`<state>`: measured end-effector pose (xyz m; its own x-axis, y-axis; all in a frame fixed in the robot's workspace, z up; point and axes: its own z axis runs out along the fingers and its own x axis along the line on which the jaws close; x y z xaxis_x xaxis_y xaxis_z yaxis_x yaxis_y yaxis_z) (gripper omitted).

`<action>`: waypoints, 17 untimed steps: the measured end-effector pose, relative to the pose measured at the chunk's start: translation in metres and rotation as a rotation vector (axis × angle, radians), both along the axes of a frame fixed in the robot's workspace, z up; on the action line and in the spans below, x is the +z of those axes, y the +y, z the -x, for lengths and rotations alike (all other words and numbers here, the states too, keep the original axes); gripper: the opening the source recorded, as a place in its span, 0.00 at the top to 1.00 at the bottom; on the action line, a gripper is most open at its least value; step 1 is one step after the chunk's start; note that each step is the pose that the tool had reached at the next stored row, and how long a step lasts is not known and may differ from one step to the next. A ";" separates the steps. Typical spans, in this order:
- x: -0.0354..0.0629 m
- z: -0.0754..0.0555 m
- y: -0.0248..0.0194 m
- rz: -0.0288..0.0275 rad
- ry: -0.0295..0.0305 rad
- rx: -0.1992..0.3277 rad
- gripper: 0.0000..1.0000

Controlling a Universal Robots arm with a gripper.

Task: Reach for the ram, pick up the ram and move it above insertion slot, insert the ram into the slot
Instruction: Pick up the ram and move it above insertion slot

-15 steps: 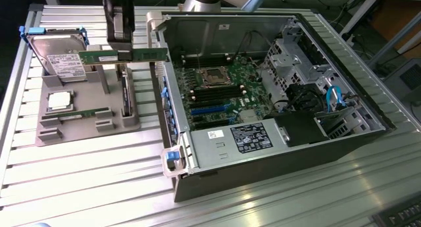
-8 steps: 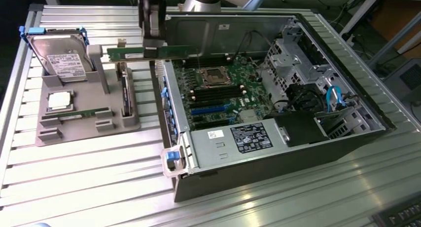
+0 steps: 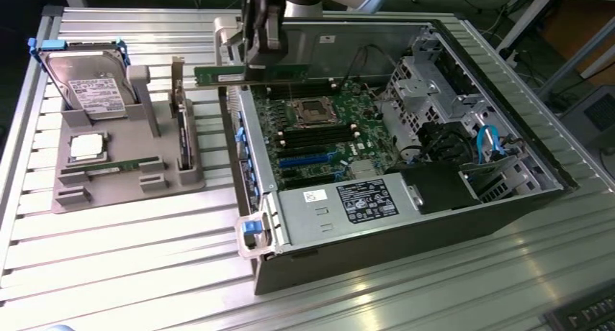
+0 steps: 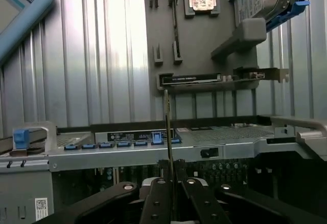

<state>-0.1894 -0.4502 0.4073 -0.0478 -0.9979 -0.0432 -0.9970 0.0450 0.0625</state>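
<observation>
My gripper (image 3: 258,66) is shut on the ram (image 3: 293,73), a long green stick held level and on edge in the air. It hangs over the open computer case's wall on the exterior view's left, above the motherboard's upper part. In the wrist view the ram (image 4: 167,127) shows edge-on as a thin line rising from between my black fingers (image 4: 158,193). The black memory slots (image 3: 312,137) lie parallel on the motherboard just below the square processor socket (image 3: 313,111), lower than the ram and apart from it.
A grey fixture (image 3: 125,183) on the exterior view's left holds a hard drive with blue rails (image 3: 86,86), a silver processor chip (image 3: 86,145) and an upright card (image 3: 181,122). Inside the case (image 3: 500,216) are a power supply (image 3: 361,198), blue expansion sockets (image 3: 307,159) and drive cages (image 3: 433,86).
</observation>
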 end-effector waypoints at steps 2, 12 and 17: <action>0.0005 -0.008 0.0000 -0.0001 0.0017 0.002 0.86; 0.0037 -0.053 0.0000 -0.0001 0.0143 0.013 0.86; 0.0050 -0.074 0.0000 -0.0004 0.0234 0.019 0.86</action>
